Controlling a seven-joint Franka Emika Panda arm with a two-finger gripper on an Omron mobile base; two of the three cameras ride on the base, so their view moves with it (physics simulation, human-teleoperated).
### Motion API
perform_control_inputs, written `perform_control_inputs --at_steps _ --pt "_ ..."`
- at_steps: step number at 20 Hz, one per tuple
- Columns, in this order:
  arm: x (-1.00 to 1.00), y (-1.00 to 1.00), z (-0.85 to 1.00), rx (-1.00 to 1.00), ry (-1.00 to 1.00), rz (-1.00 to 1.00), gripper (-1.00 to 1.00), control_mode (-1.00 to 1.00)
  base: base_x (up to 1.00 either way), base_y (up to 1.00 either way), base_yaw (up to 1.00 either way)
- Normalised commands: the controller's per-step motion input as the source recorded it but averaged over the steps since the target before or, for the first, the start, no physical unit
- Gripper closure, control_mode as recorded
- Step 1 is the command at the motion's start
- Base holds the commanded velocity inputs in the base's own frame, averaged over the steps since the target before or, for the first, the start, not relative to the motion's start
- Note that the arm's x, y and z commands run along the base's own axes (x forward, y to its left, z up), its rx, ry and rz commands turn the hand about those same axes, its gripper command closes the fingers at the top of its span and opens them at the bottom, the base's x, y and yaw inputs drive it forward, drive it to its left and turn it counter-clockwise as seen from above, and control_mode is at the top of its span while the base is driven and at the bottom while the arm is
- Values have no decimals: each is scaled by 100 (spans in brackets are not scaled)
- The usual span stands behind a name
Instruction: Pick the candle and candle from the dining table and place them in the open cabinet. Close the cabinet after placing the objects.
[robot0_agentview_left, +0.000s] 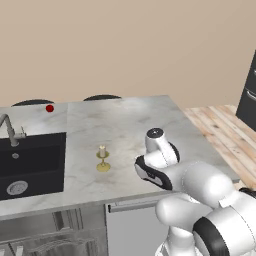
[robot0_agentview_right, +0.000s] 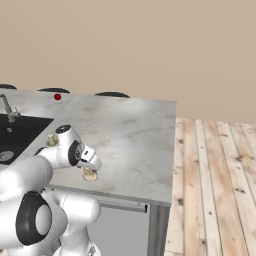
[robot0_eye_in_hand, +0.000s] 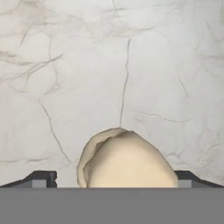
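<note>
claw (robot0_eye_in_hand: 112, 181) – wide open, gripping nothing, straddling squat candle (robot0_eye_in_hand: 127, 159) | thin candle (robot0_agentview_left: 103, 159) – upright on table (robot0_agentview_left: 130, 120), between sink (robot0_agentview_left: 31, 162) and squat candle

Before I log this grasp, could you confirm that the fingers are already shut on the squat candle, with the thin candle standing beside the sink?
Not quite: the fingers stand open on either side of the squat candle, as the hand view shows. The thin candle does stand beside the sink.

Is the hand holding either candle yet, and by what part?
Nothing held: the hand is open, fingertips either side of the squat candle.
</note>
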Motion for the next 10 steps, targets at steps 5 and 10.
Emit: perform_control_inputs --at_steps 5,10 --pt "-11 -3 -40 1 0 0 100 -100 0 0 0" --pt "0 0 -14 0 0 0 100 -100 0 0 0"
